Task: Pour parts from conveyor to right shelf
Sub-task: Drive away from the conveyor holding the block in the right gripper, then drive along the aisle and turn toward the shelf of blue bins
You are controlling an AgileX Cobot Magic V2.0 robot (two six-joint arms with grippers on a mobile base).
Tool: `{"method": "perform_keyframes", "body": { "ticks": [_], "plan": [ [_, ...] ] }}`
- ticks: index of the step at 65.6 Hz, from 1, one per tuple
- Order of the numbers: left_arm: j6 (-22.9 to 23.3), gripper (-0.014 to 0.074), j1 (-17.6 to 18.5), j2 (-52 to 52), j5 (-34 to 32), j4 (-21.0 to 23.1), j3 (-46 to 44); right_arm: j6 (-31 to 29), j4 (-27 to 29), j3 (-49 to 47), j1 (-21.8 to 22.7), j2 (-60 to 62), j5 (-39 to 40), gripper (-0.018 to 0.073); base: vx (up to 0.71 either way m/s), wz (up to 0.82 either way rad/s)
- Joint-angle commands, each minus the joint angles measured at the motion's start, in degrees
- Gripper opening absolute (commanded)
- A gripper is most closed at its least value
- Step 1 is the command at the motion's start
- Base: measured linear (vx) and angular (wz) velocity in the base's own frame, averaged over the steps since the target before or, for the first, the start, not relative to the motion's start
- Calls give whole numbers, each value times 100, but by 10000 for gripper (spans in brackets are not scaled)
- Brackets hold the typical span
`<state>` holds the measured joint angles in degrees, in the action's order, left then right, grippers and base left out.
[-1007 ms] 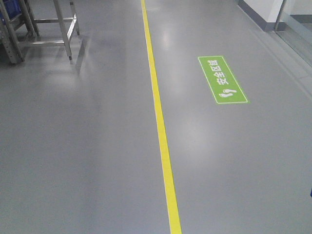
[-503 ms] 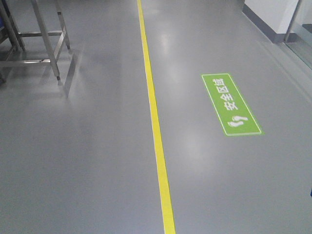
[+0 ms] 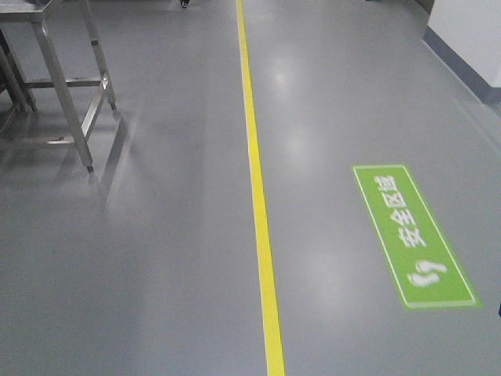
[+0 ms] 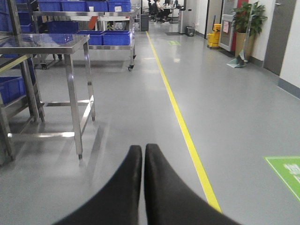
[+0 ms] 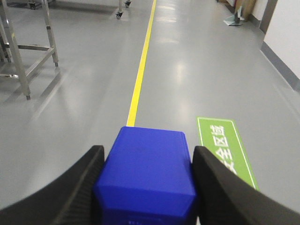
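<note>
Glossy grey floor (image 3: 141, 274), yellow line (image 3: 262, 235), green sign (image 3: 412, 235); left gripper (image 4: 143, 149) pressed closed; right gripper (image 5: 147, 152) clamps blue part (image 5: 147, 176).

Left gripper (image 4: 143, 149) pressed closed; right gripper (image 5: 148, 152) clamps a blue part (image 5: 146, 180).

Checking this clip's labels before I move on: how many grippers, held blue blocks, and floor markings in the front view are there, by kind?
Grippers: 2, left gripper shut on nothing, right gripper shut on the blue block
Blue blocks: 1
Floor lines: 1, the yellow floor line
Floor signs: 1, the green floor sign
Total: 5
</note>
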<state>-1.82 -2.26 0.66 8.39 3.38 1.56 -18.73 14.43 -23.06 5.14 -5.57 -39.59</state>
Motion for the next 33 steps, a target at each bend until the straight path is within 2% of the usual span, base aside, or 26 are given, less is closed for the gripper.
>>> {"method": "perform_keyframes", "body": {
  "ticks": [1,33],
  "plan": [
    [46,-6,37,13,-435,46,-116,-45,31,-145,22,-64,475,-5,86,12],
    [46,-6,37,13,-435,46,-116,-45,17,-145,22,-64,475,-5,86,4]
  ]
}}
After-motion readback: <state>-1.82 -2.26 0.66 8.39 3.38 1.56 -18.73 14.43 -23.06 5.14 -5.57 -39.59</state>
